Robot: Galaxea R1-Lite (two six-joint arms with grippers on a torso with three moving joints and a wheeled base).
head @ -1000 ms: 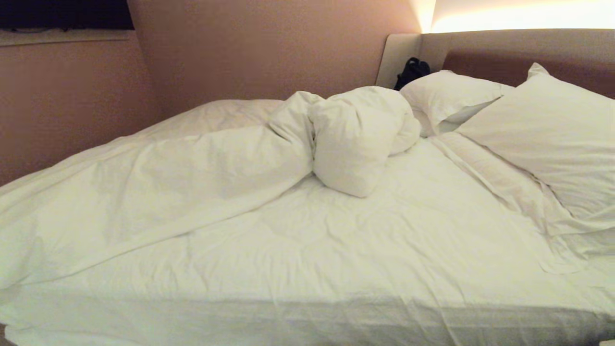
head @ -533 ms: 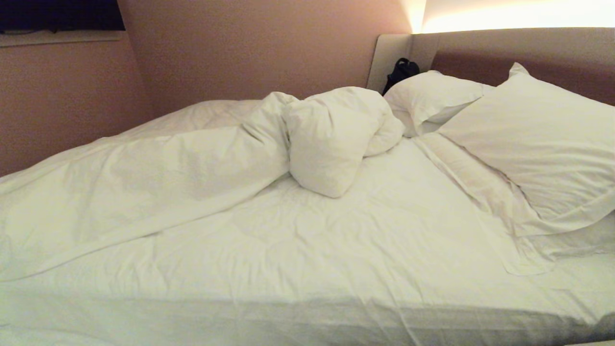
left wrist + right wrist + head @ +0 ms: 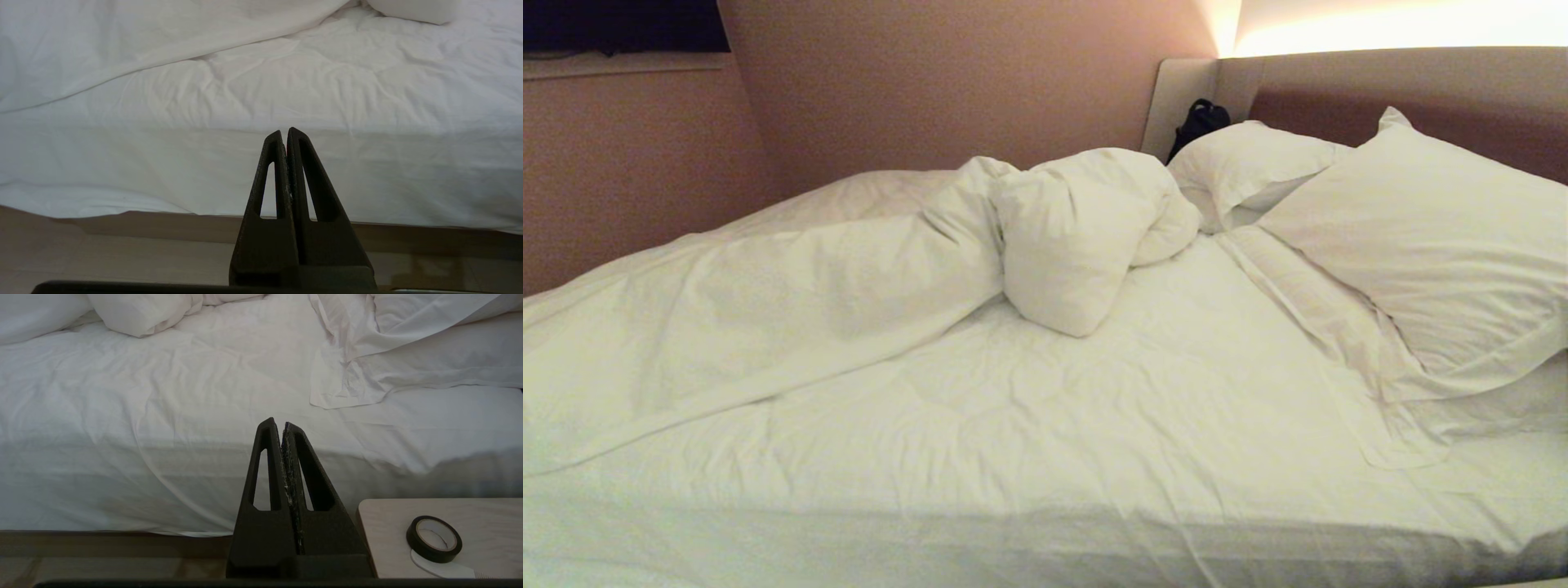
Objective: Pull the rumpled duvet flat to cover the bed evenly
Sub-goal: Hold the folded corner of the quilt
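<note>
One thick white puffy duvet point(image 3: 792, 294) is seen bunched along the far left half of the low white-sheeted bed point(image 3: 1054, 457), its end rolled into a lump near the middle. Both arms are held low in front of the bed's near side, outside the head view. The left gripper point(image 3: 284, 132) is pointed level at the mattress edge, fingers pressed together, nothing held. The right gripper point(image 3: 281, 424) is posed likewise, fingers together and empty. Two white rectangular pillows point(image 3: 1421, 245) are propped against the padded brown headboard point(image 3: 1421, 98); the nearer one is cut off at the frame edge. A small black object point(image 3: 1194, 122) behind them is hard to identify. A black tape roll point(image 3: 434, 539) is seen on a pale wooden side table point(image 3: 388, 522).
</note>
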